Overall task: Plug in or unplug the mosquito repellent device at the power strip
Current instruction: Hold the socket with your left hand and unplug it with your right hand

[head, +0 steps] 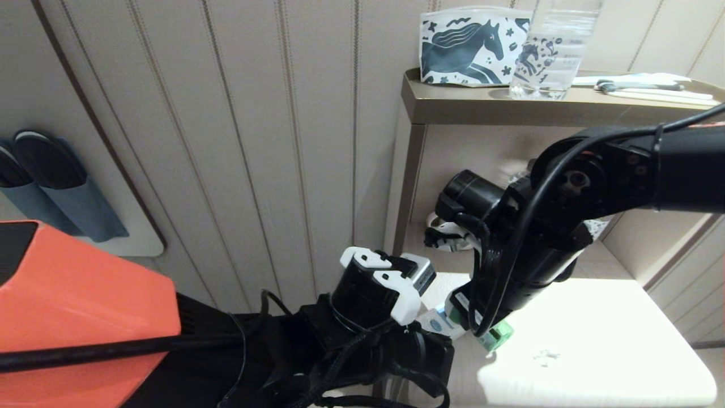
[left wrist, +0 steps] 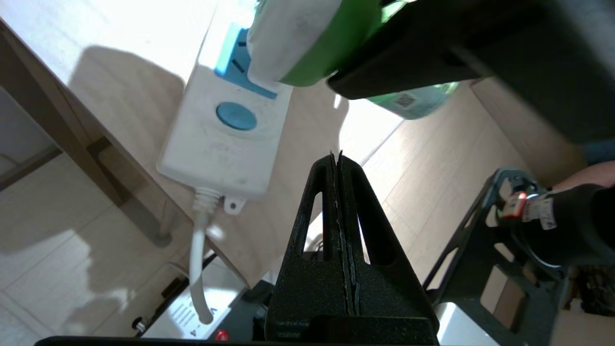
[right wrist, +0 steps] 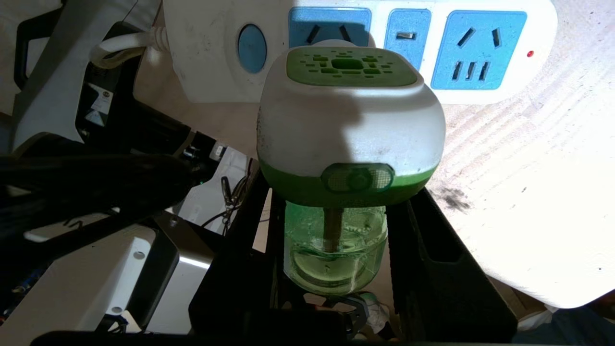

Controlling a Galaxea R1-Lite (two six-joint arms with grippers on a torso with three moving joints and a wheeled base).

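Power strip point(head: 436, 324) almost wholly hidden in the head view behind the two arms, only a sliver with the blue button showing. In the left wrist view, far end of the strip cut off by the frame edge; cord point(left wrist: 197, 269) running out of sight under the left gripper point(left wrist: 339, 156). Mosquito repellent device point(right wrist: 350, 129) covering the socket panel nearest the button, so plug pins and seating impossible to tell. Right gripper point(right wrist: 336, 250) fingers dark and cropped by the frame edge in the right wrist view. In the head view, only a green corner of the device point(head: 495, 335) peeking out below the right arm. Water bottle point(head: 558, 51) cropped at the top.
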